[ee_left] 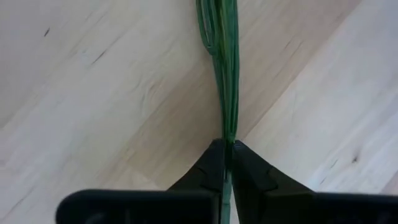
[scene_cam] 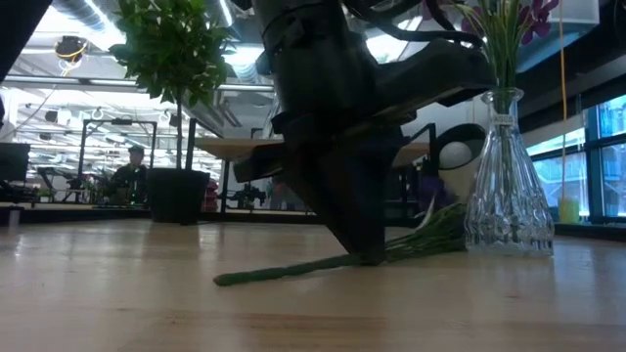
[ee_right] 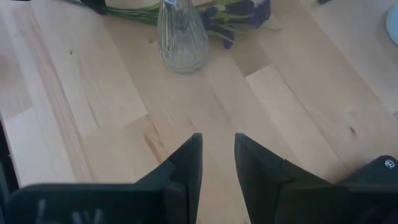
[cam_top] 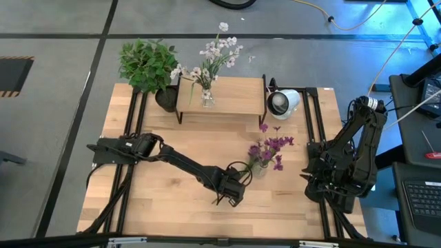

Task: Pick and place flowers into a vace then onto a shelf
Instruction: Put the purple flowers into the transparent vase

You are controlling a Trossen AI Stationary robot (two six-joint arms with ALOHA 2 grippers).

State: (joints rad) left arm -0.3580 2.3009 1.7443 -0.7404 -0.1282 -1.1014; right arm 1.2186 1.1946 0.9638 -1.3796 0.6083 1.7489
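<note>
Pinching several purple flower stems [ee_left: 225, 74], left hand [ee_left: 225, 155] on table.

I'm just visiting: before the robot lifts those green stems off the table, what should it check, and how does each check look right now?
1. Left hand shut on the flower stems: ok.
2. Stems lying flat on the tabletop, ready to lift: ok.
3. Glass vase upright beside the stems: ok.
4. Room in that vase: cannot tell; it already holds purple flowers.
5. Right hand open, clear of the vase: ok.
6. Shelf has free space beside its white-flower vase: ok.
</note>
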